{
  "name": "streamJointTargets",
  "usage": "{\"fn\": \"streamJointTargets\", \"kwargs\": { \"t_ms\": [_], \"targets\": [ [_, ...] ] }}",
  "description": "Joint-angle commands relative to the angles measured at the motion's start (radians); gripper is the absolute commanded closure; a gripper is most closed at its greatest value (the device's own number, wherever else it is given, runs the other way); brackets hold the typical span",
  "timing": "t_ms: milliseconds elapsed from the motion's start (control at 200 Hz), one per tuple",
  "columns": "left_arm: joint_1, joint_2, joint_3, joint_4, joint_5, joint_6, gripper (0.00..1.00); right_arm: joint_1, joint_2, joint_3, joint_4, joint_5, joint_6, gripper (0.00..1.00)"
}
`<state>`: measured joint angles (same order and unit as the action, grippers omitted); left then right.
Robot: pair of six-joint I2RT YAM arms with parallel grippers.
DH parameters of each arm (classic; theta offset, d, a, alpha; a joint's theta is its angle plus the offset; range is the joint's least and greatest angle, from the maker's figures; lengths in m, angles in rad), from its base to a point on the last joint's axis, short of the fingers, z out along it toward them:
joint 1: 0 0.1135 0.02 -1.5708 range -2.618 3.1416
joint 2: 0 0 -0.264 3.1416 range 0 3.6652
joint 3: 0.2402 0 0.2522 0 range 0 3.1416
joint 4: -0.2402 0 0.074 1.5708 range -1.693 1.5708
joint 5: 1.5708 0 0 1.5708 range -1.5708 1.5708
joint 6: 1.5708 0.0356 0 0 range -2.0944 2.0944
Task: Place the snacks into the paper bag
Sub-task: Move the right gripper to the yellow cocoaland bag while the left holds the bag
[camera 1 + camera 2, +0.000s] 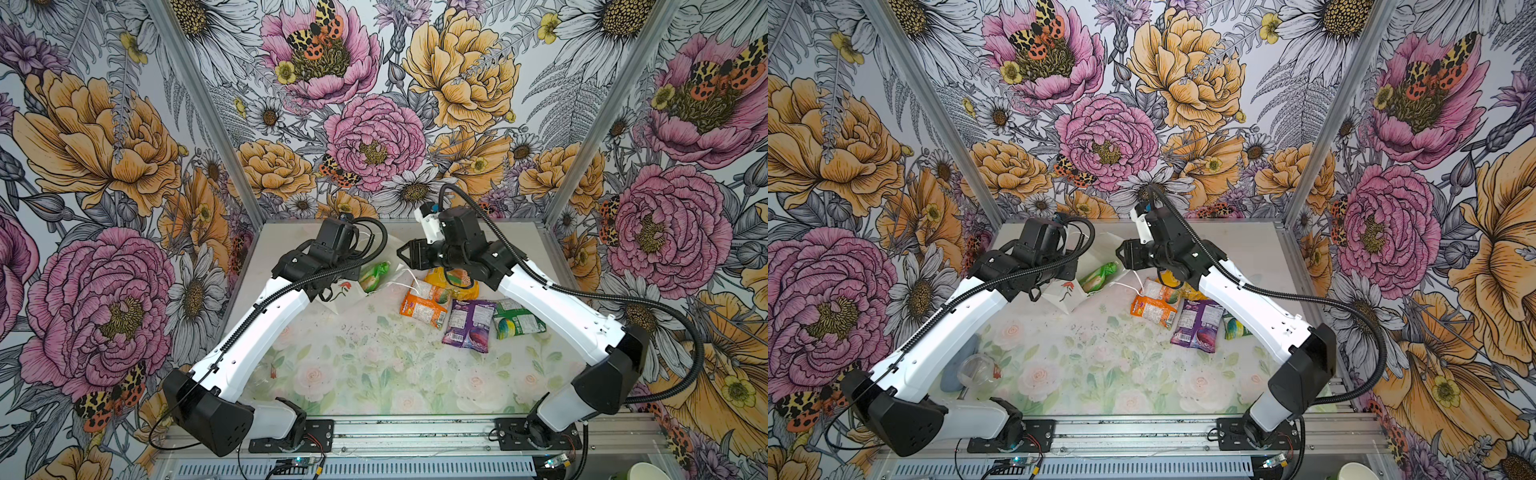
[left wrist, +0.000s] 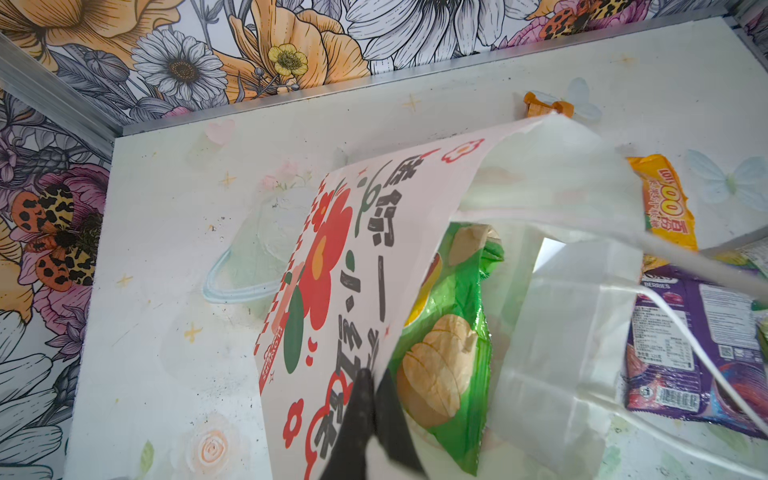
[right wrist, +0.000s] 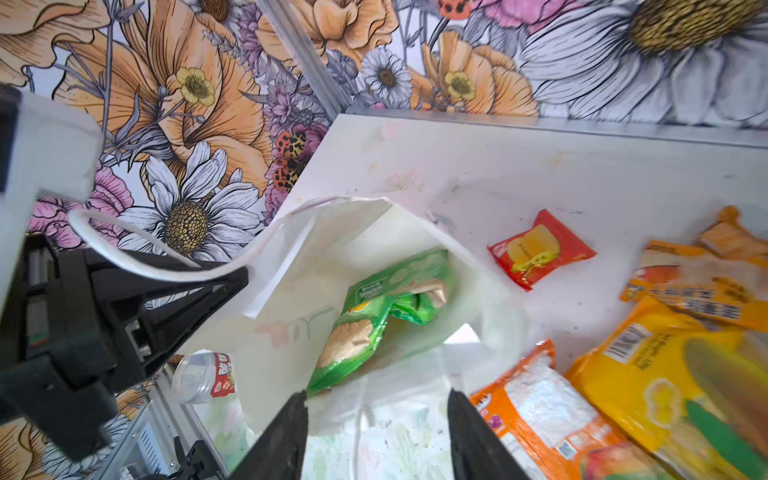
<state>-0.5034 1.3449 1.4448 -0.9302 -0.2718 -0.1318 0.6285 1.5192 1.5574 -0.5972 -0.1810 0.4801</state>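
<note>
- The left gripper (image 2: 372, 399) is closed on the printed side wall of the paper bag (image 2: 332, 249), pinching it at the rim (the bag's mouth gapes open).
- The right gripper (image 3: 376, 432) hovers over the bag's mouth, jaws apart with nothing between them.
- Inside the bag lies one green packet (image 3: 374, 316), resting against the inner wall.
- On the table (image 1: 374, 374) beside the bag, close together, lie an orange-white packet (image 1: 424, 305), a yellow packet (image 1: 455, 282), a purple packet (image 1: 469, 326) and a second green packet (image 1: 517, 324).
- Near the bag's rim, on the table, lies a small red packet (image 3: 540, 249).
</note>
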Motion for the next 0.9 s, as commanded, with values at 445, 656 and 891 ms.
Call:
{"fn": "streamJointTargets", "kwargs": {
  "t_ms": [445,656,891],
  "targets": [
    [0.008,-0.016,-0.021,0.029,0.025,-0.031,1.0,-0.6,-0.203,-0.587,0.359,-0.184,0.219,0.35],
    [0.008,-0.02,-0.024,0.028,0.029,-0.031,1.0,-0.653,-0.072,-0.719,0.615,-0.267,0.287,0.35],
    [0.007,-0.018,-0.026,0.028,0.032,-0.031,1.0,-0.702,0.111,-0.817,0.956,-0.385,0.354,0.34]
  ]
}}
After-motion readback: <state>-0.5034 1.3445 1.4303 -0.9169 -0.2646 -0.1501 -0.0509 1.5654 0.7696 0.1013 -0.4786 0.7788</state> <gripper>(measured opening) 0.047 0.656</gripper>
